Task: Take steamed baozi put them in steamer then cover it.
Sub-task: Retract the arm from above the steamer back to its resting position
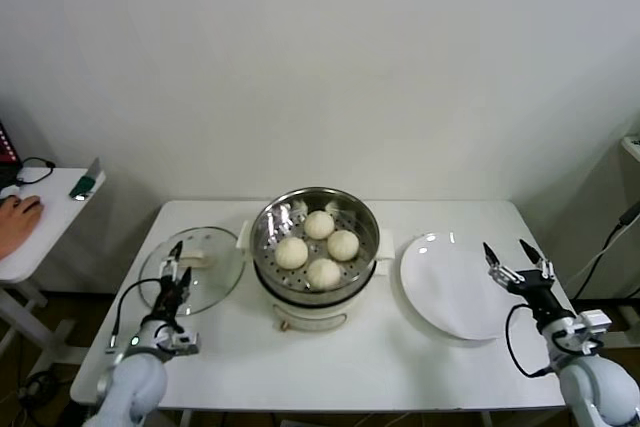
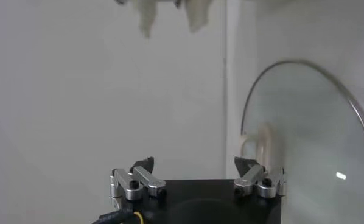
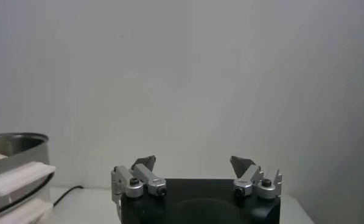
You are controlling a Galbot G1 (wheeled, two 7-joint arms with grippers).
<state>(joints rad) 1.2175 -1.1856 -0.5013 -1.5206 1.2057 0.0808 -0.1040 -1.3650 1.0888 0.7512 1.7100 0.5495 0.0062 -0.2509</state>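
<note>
All four baozi (image 1: 318, 246) are sitting on the tray inside the steamer (image 1: 316, 294) mid-table, so what's left is the lid (image 1: 215, 287), lying flat just left of the pot. Left gripper (image 1: 178, 261) hovers at its near edge, claws spread, empty. I'd go for the white handle (image 1: 196, 258), pinch it square, lift straight up and set it level on the rim. Right gripper (image 1: 519, 258) idles spread by the plate (image 1: 440, 297).

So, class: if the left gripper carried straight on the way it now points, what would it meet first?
Probably the glass lid. The open left gripper hangs over the lid's near part, pointing toward the back wall. The wrist view shows the lid's white handle just beyond one finger, though depth is unclear, so it may pass above.
</note>
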